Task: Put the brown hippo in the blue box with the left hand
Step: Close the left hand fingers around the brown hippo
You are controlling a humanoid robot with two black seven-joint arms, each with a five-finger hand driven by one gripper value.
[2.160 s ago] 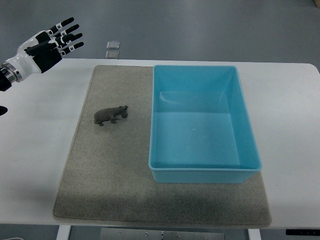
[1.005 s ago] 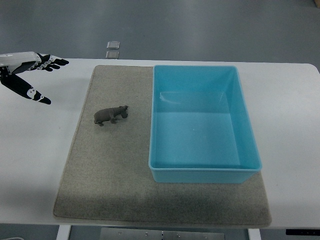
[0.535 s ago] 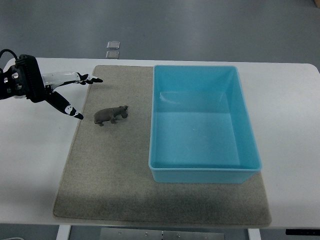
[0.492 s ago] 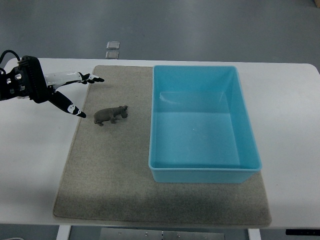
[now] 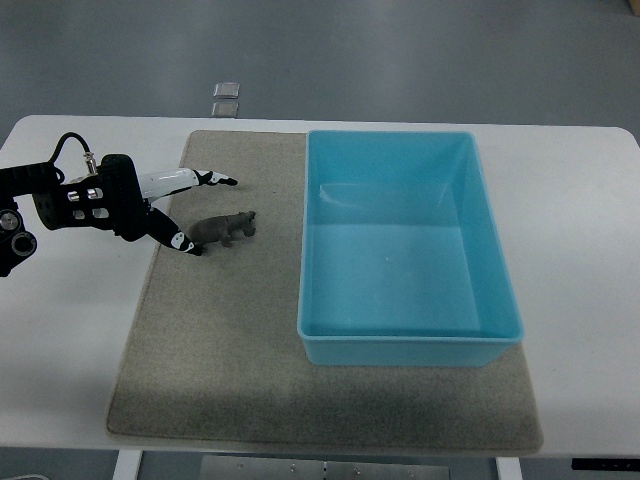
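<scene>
I see my left hand [image 5: 180, 211] released, fingers spread just left of the brown hippo [image 5: 223, 229]; blue box [image 5: 400, 340] sits right.

A single camera looks steeply down from the robot's own side, far enough back to take in nearly the whole white bench [image 5: 580, 200], with grey floor [image 5: 400, 50] showing beyond its far edge. The left arm enters from the picture's left edge. No second view exists, so nothing is shared.
</scene>
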